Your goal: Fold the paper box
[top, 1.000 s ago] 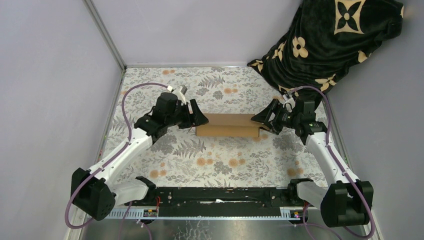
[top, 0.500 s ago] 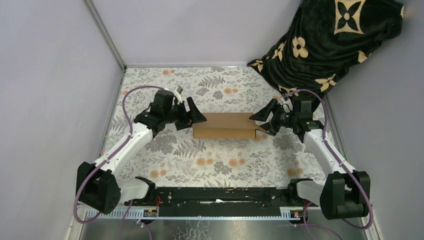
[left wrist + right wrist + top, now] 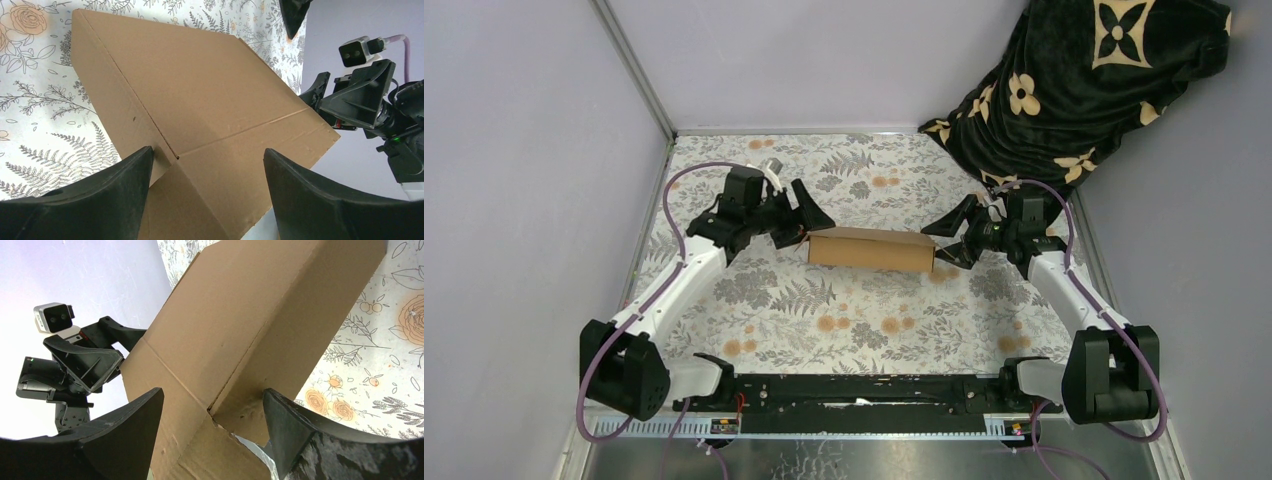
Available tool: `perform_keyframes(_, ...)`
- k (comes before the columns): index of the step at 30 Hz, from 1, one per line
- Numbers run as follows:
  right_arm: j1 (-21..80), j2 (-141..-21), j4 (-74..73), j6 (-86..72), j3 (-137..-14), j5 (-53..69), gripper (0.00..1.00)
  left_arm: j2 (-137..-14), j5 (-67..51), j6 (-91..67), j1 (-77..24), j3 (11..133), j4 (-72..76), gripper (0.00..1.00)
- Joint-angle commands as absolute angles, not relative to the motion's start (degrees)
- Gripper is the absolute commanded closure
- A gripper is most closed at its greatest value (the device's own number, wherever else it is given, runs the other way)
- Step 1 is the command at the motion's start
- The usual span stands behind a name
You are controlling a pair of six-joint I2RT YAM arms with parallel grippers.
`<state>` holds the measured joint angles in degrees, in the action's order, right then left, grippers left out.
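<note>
The paper box (image 3: 871,250) is found mid-table (image 3: 844,320), tipped so that more of its front wall is shown than a second ago. Its ends are flanked by the left fingers (image 3: 90,205) and right fingers (image 3: 115,445), both spread wide and unclamped.

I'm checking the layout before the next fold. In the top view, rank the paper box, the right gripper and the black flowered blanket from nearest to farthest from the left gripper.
Measured from the left gripper:
1. paper box, right beside it, mid-table.
2. right gripper, at the box's opposite end.
3. black flowered blanket, in the far right corner.
</note>
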<state>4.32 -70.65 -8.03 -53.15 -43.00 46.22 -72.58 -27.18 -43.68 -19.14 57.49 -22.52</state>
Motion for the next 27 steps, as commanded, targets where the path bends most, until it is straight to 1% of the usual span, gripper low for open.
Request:
perform_keyframes(1, 5.3, -70.8, -5.8, -57.6, -46.4, 54.3, 0.2, -72.0, -36.0, -47.9, -19.9, 59.8, -20.5, 0.14)
perform_keyframes(11, 5.4, -69.5, -4.7, -61.7, -45.8, 54.2, 0.2, -67.4, -37.0, -52.6, -19.1, 56.6, -21.1, 0.12)
perform_keyframes(17, 6.0, -67.6, -7.5, -62.7, -47.2, 53.1, 0.2, -65.0, -37.0, -56.1, -18.8, 55.8, -20.4, 0.11)
perform_keyframes(27, 6.5, -65.0, -12.2, -62.4, -50.0, 50.5, 0.19, -62.6, -38.1, -60.2, -18.8, 50.8, -16.4, 0.1)
